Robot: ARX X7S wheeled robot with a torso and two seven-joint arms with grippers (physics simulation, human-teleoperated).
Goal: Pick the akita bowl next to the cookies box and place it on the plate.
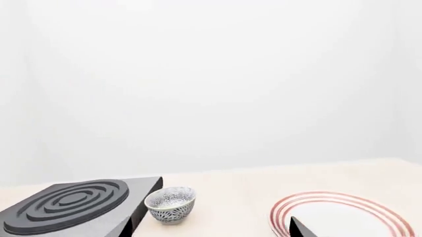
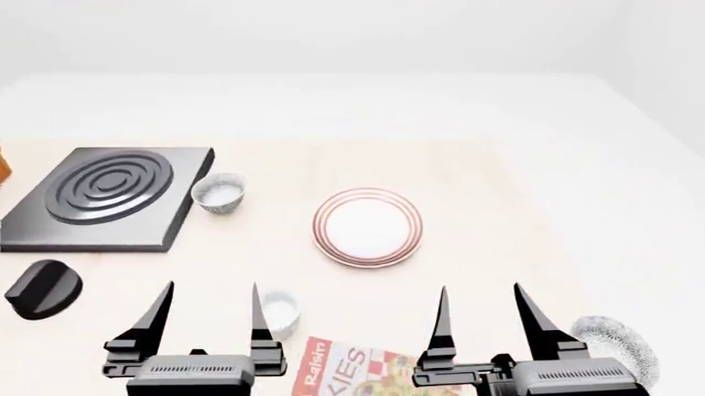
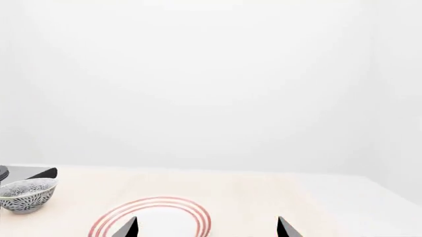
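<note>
Akita bowl, head view: the akita bowl (image 2: 619, 346) stands on the table just outside the right gripper (image 2: 480, 290), on the side away from the cookies box (image 2: 350, 370). Nothing holds it.
Grippers, head view: the right and left gripper (image 2: 207, 289) are both spread and empty.
Progress, head view: I judge nothing is done. The grasp, the lift and the setting on the plate (image 2: 367, 226), ahead of the right gripper, all remain.
Axis, head view: the bowl is round, with no long axis. It is partly hidden, so I cannot tell where its mouth faces.
Left wrist view: it shows the twin bowl (image 1: 171, 204), upright beside the stove burner (image 1: 66, 205). The target is not in sight.
Right wrist view: the fingertips (image 3: 125, 228) are spread over bare table, short of the plate. The target is out of view.
</note>
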